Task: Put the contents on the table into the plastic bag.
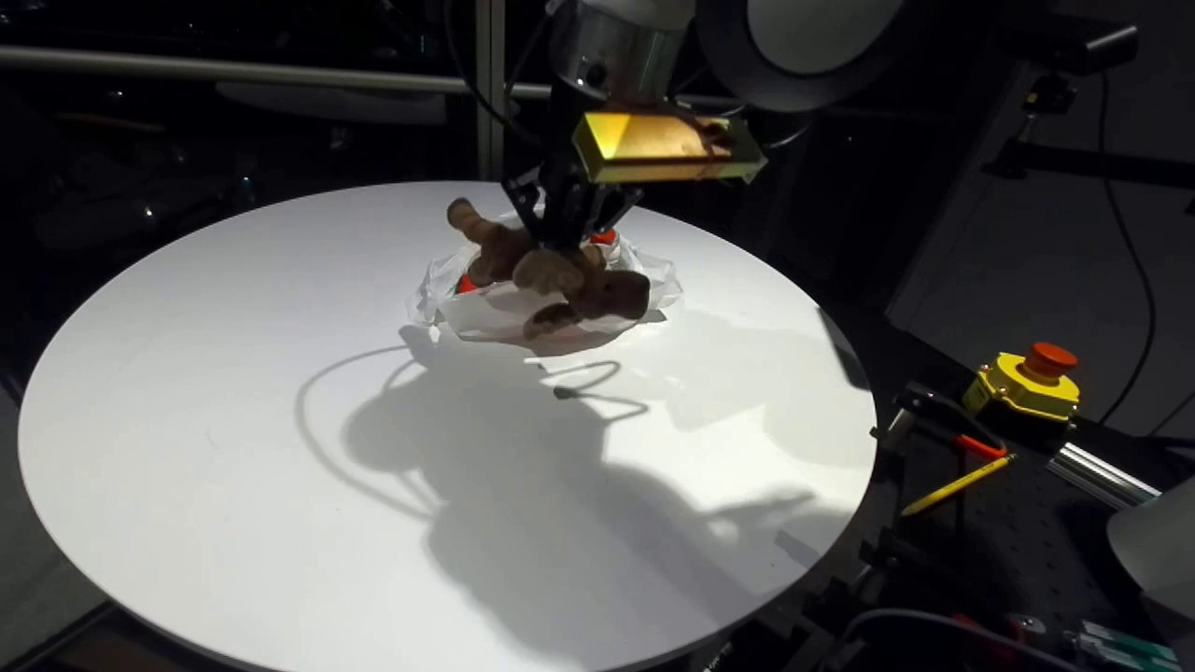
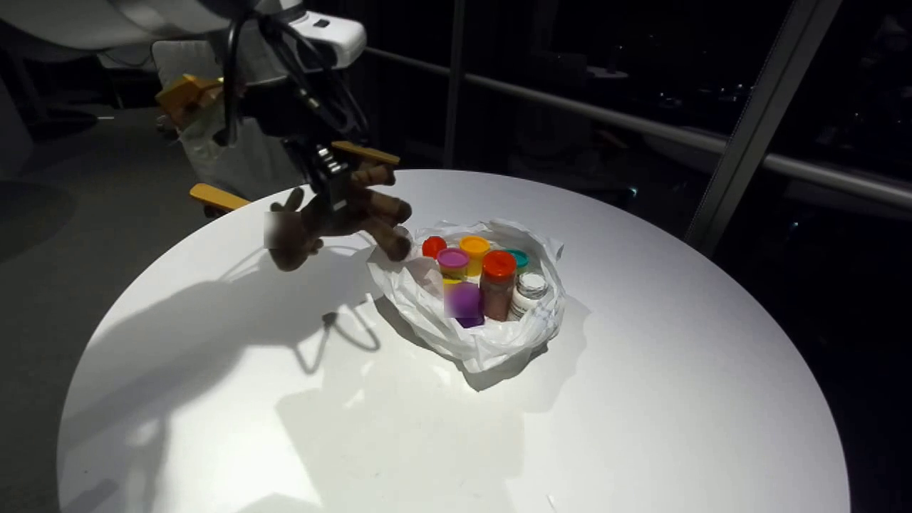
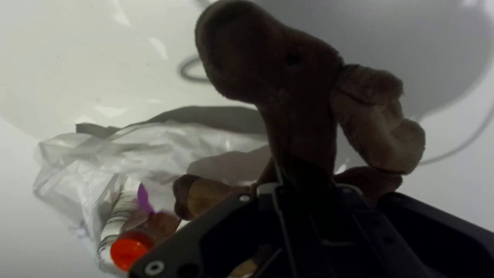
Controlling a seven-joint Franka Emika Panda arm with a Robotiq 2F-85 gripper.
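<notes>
Your gripper (image 3: 307,189) is clamped on the stuffed animal (image 2: 349,219), which hangs at its tips above the table (image 2: 641,420), near the bag (image 2: 491,350) holding jars (image 2: 496,293); whether a leg touches the bag isn't clear.

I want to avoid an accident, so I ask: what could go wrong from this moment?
The gripper holds the plush toy close to the plastic bag. One leg, apparently near the bag's edge in an exterior view, could snag the thin bag and drag it. Lowered in, the toy might knock over the red-capped bottle standing there.
</notes>
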